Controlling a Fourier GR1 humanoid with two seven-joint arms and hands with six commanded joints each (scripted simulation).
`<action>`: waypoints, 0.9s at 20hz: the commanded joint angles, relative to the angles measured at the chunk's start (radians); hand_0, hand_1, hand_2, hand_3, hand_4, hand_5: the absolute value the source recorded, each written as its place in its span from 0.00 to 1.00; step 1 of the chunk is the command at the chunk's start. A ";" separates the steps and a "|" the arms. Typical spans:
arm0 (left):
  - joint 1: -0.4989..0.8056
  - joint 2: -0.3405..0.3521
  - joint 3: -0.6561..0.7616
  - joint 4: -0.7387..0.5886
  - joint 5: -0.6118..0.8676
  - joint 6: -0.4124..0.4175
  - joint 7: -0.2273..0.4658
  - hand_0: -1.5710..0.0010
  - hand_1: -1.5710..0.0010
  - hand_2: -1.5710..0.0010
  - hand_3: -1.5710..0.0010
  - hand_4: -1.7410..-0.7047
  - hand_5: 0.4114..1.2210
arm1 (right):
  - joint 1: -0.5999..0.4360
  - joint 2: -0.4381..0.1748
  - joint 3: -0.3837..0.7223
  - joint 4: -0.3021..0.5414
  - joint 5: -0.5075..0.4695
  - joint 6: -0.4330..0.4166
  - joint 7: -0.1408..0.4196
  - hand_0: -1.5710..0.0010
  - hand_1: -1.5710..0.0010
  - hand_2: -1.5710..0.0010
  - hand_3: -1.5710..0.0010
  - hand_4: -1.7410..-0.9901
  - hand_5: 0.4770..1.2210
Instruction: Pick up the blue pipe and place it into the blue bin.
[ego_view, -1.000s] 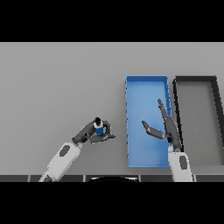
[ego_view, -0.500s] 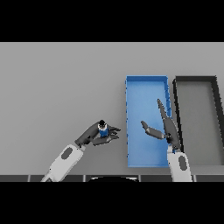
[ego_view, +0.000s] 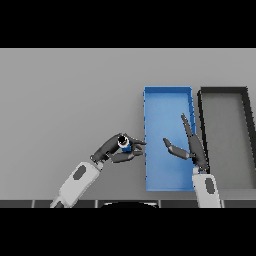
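We see two white forearms with grey oval patches, the left hand (ego_view: 112, 149) and right hand (ego_view: 192, 148) both dark.

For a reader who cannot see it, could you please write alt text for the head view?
The robot's left hand holds a small blue pipe in curled fingers just left of a blue bin on a grey table. Its right hand is open over the bin, and a black bin sits to the right.
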 joint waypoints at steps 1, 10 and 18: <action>0.000 0.008 0.004 -0.007 0.004 -0.012 0.014 0.00 0.00 0.00 0.00 0.26 1.00 | -0.007 -0.004 -0.003 -0.006 -0.002 0.000 0.004 1.00 1.00 1.00 1.00 0.82 0.12; 0.019 -0.020 0.022 -0.022 -0.021 -0.061 0.056 0.00 0.00 0.00 0.00 0.26 1.00 | -0.146 -0.102 -0.015 0.033 -0.031 0.100 0.018 1.00 1.00 1.00 1.00 0.78 0.14; 0.016 -0.034 0.056 -0.023 -0.054 -0.098 0.051 0.00 0.00 0.00 0.00 0.26 1.00 | -0.220 -0.133 -0.047 -0.030 -0.261 0.274 -0.074 1.00 0.99 0.99 1.00 0.76 0.16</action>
